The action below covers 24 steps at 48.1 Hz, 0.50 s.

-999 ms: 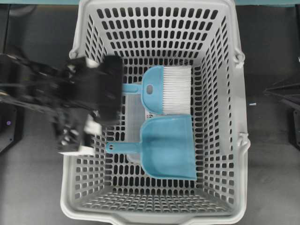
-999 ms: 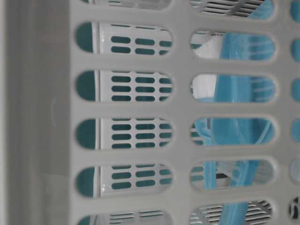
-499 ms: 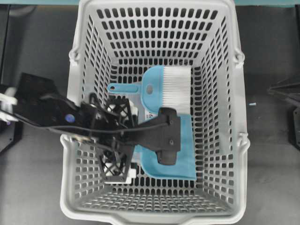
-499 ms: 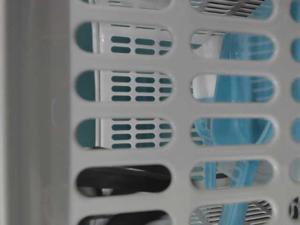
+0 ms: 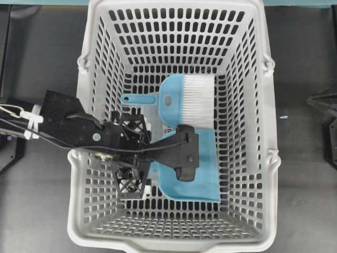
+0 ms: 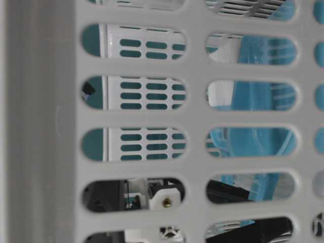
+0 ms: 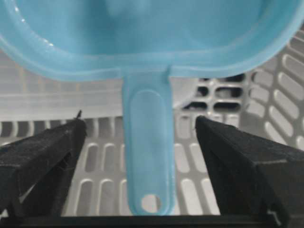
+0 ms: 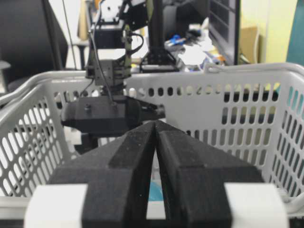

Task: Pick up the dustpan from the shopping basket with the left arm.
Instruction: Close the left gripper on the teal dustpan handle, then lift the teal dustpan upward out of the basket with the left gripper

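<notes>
Light-blue dustpan [image 5: 197,168] lies flat on shopping basket [image 5: 95,211] floor; its handle [image 7: 146,156] is straddled by the open left end effector [image 7: 142,142], untouched. Thin handle may be pinched off-centre and slip.

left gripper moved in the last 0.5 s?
Yes, slightly. In the overhead view the left gripper has crept a little within the shopping basket, fingers open astride the dustpan handle.
</notes>
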Motion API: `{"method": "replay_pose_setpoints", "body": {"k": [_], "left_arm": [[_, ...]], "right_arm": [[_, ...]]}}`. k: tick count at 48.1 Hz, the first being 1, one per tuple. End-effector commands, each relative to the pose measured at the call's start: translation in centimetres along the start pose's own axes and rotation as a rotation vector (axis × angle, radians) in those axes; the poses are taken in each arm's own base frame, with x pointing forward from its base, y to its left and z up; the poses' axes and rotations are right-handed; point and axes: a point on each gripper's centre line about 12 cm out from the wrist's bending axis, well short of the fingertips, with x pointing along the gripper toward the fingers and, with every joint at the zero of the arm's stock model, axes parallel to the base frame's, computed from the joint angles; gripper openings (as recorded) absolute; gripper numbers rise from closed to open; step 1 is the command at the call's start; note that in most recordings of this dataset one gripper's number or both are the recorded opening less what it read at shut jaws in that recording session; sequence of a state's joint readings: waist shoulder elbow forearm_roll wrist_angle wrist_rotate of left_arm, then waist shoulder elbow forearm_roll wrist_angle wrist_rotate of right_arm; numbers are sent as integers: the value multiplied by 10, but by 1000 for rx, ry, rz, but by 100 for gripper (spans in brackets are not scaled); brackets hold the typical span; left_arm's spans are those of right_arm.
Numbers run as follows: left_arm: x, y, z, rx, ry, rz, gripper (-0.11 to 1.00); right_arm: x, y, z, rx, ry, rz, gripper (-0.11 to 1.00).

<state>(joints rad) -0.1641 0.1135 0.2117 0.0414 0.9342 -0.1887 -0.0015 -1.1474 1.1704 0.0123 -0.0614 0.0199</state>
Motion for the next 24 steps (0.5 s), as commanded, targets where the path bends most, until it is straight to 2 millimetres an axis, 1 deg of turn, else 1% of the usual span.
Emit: {"method": "replay_pose_setpoints", "body": {"k": [1, 4, 7, 10, 15, 16, 20, 24], "left_arm": [[-4, 1, 2, 2, -20, -1, 89], [-3, 1, 3, 4, -26, -1, 87], [-4, 0, 2, 6, -25, -2, 78], [-4, -1, 1, 9, -22, -2, 64], [-6, -4, 2, 18, -26, -5, 32], [-6, -4, 2, 18, -27, -6, 29], [-10, -5, 4, 17, -37, -7, 30], [-21, -5, 7, 16, -61, -11, 30]], "right_arm": [[1, 0, 2, 5, -5, -2, 0], [1, 0, 1, 5, -3, -2, 0], [1, 0, 0, 5, -3, -2, 0], [1, 0, 0, 5, -2, -2, 0], [1, 0, 0, 5, -2, -2, 0], [1, 0, 0, 5, -2, -2, 0], [0, 0, 0, 5, -2, -2, 0], [0, 0, 0, 5, -3, -2, 0]]}}
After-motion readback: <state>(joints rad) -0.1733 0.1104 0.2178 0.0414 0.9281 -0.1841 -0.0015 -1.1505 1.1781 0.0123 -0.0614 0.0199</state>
